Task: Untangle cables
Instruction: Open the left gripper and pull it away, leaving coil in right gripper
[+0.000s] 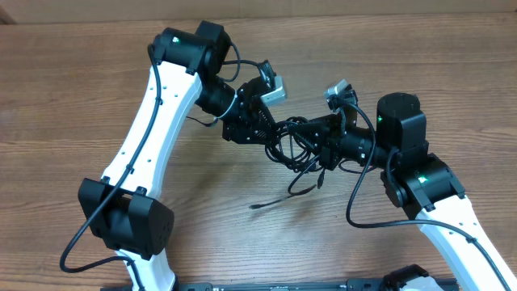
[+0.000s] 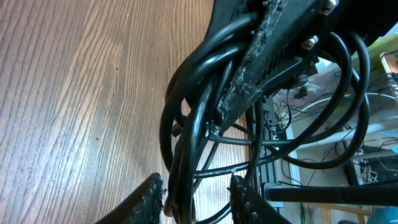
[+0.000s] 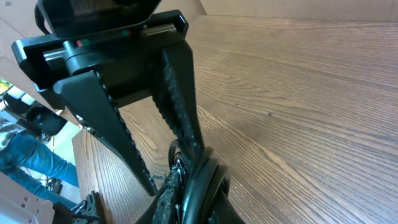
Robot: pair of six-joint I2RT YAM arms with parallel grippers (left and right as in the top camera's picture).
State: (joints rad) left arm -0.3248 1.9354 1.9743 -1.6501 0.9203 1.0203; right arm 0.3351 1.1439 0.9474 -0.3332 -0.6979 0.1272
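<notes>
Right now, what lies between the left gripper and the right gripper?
Only the tangled cables lie between the left gripper and the right gripper. The overhead view shows this best.

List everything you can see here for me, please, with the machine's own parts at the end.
thin black flexible cables: one tangled bundle, number of cords unclear, black, above the table's middle between the two arms
loose cable end with small plug: one, black, hanging in the air just in front of the bundle
brown wooden table: one, brown, under everything
left robot arm: one, white with black joints, left side
right robot arm: one, white with black joints, right side
left fingers: two, black, open, cables passing between them
right fingers: two, black, shut on the bundle
</notes>
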